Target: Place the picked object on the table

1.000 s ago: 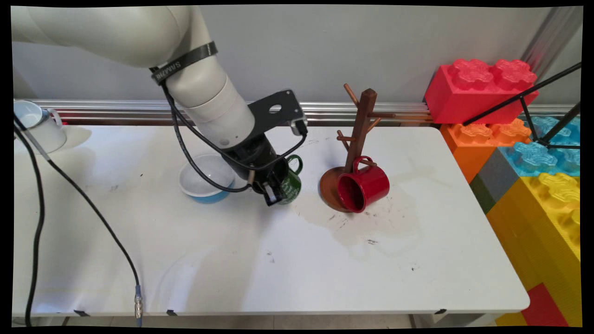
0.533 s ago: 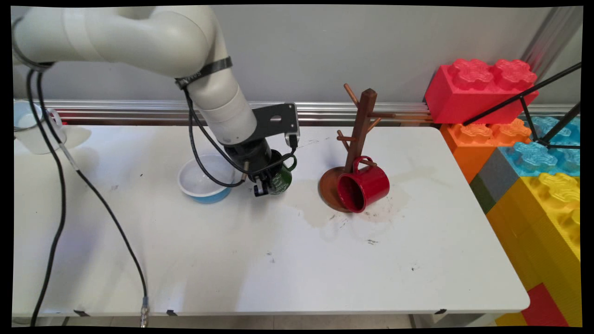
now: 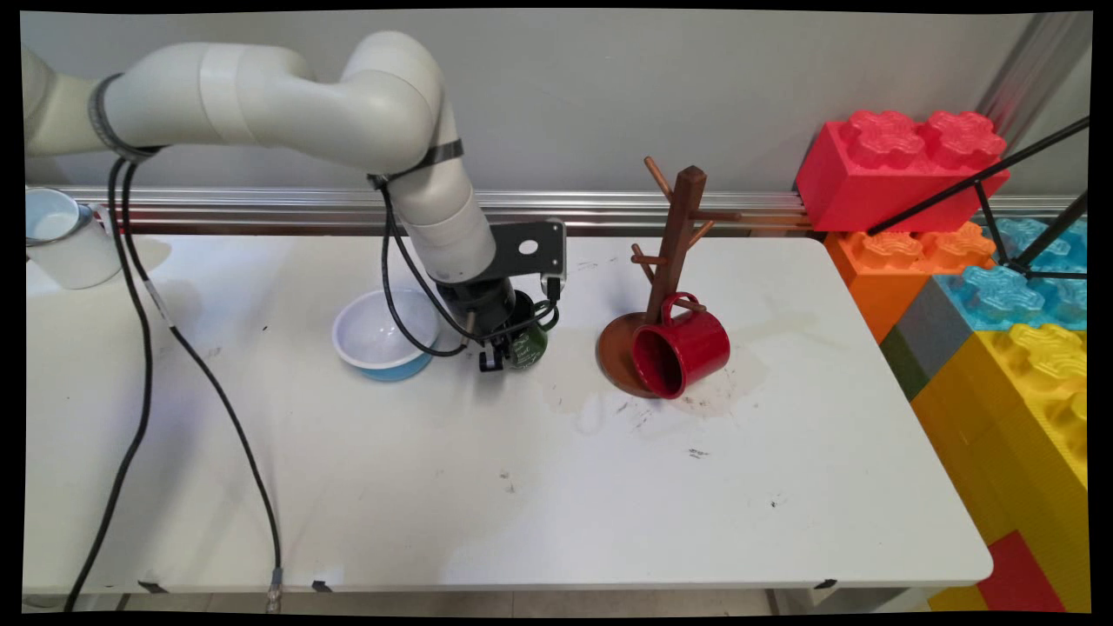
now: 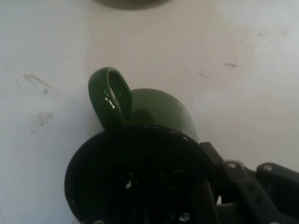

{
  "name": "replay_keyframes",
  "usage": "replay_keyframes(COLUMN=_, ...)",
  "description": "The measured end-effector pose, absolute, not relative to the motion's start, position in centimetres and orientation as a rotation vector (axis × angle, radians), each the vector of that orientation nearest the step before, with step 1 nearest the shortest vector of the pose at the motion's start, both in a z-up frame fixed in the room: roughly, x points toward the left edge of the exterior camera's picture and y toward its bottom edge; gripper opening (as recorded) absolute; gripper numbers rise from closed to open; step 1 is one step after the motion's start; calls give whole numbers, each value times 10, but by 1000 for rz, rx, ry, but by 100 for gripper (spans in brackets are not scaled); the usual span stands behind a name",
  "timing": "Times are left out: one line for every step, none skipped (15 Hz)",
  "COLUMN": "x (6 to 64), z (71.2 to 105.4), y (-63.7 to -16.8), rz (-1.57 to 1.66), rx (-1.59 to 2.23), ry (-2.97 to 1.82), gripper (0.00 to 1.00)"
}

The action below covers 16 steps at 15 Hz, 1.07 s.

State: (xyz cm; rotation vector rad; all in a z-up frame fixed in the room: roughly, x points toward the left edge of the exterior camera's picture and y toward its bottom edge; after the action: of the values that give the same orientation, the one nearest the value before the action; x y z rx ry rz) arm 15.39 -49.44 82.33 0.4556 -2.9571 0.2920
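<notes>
The robot's black hand grips a dark green mug by its rim — one finger down the outside wall, the other seemingly inside the mug's dark mouth, as the hand view shows from close above. The mug stands low over the white counter, at or just above its surface; contact cannot be told. Its loop handle points away from the hand, toward the wall side in the main view.

Just beside the mug on the picture's left sits a white bowl with a blue outside, upright. To the right, a little apart, a brown wooden mug tree rises from its round base, and a red mug lies tipped on that base, its handle hooked on a low peg, mouth facing the camera.

At the far left edge stands a white mug — well apart from the rest. Large coloured toy bricks are stacked past the counter's right end.
</notes>
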Motion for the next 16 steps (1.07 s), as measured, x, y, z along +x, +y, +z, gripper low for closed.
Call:
replay_keyframes(x=153, z=818, y=-497, rz=288, rx=441, ry=-2964, gripper=0)
replay_keyframes(x=153, z=814, y=-499, rz=284, rx=428, ry=-2969, gripper=0)
replay_keyframes(x=152, z=810, y=-500, rz=282, rx=417, ry=-2972, gripper=0)
replay_keyframes(x=151, z=807, y=-502, rz=281, rx=405, ry=-2976, gripper=0)
replay_keyframes(x=150, z=803, y=-503, rz=281, rx=393, ry=-2979, gripper=0)
replay_keyframes(x=149, z=801, y=-504, rz=282, rx=385, ry=-2981, gripper=0)
replay_keyframes(x=149, z=798, y=-506, rz=284, rx=377, ry=-2983, gripper=0)
replay_keyframes(x=148, z=796, y=-507, rz=286, rx=368, ry=-2984, gripper=0)
replay_keyframes(x=147, z=794, y=-508, rz=288, rx=360, ry=-2986, gripper=0)
replay_keyframes(x=147, z=793, y=-509, rz=290, rx=358, ry=-2986, gripper=0)
replay_keyframes(x=147, z=791, y=-510, rz=292, rx=351, ry=-2986, gripper=100)
replay_keyframes(x=146, z=790, y=-511, rz=293, rx=343, ry=-2986, gripper=100)
replay_keyframes(x=146, z=789, y=-511, rz=293, rx=343, ry=-2984, gripper=100)
replay_keyframes(x=146, z=788, y=-512, rz=292, rx=342, ry=-2982, gripper=100)
replay_keyframes(x=145, z=788, y=-513, rz=292, rx=340, ry=-2980, gripper=100)
replay_keyframes(x=145, z=788, y=-513, rz=293, rx=340, ry=-2977, gripper=100)
